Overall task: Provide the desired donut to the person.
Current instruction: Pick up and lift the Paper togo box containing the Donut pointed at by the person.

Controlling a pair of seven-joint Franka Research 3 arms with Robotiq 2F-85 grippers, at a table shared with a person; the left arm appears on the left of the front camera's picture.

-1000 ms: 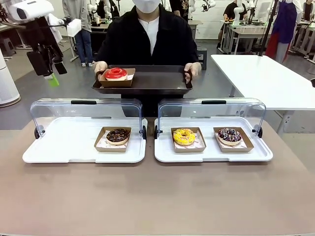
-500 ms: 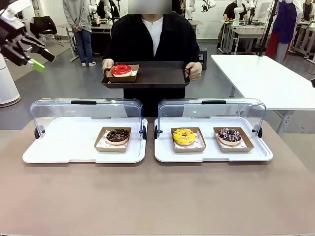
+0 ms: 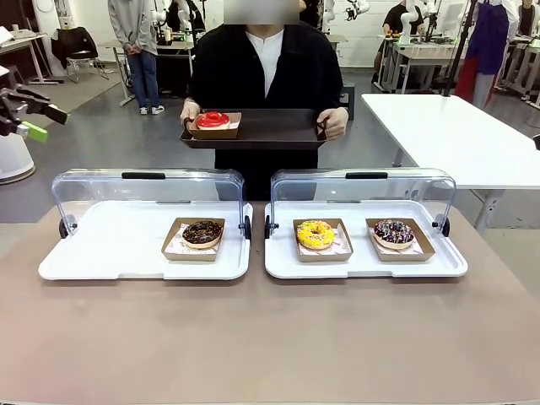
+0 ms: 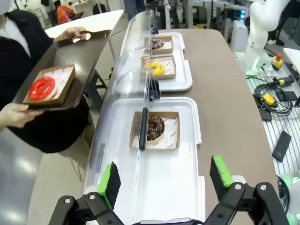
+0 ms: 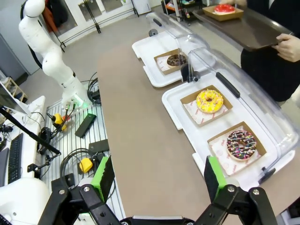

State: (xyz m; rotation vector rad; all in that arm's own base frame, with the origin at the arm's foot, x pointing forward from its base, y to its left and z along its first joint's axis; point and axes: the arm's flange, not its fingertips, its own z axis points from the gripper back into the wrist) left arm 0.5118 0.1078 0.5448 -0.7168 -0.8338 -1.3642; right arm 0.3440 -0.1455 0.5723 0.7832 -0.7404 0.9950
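Across the long brown table (image 3: 253, 354), the person in a black top (image 3: 253, 67) holds a dark rectangular tray (image 3: 278, 128), the left tool (image 4: 165, 176) and right tool (image 5: 158, 178) both hang spread wide and empty, and the red-glazed donut (image 3: 213, 120) sits in a brown card box (image 3: 202, 132) on that tray.

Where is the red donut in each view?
Front view: red donut upper middle, on the dark tray's left end.
Left wrist view: red donut at left edge, above mid-height.
Right wrist view: red donut at top edge, right of centre.
Shared landmark: the yellow donut.
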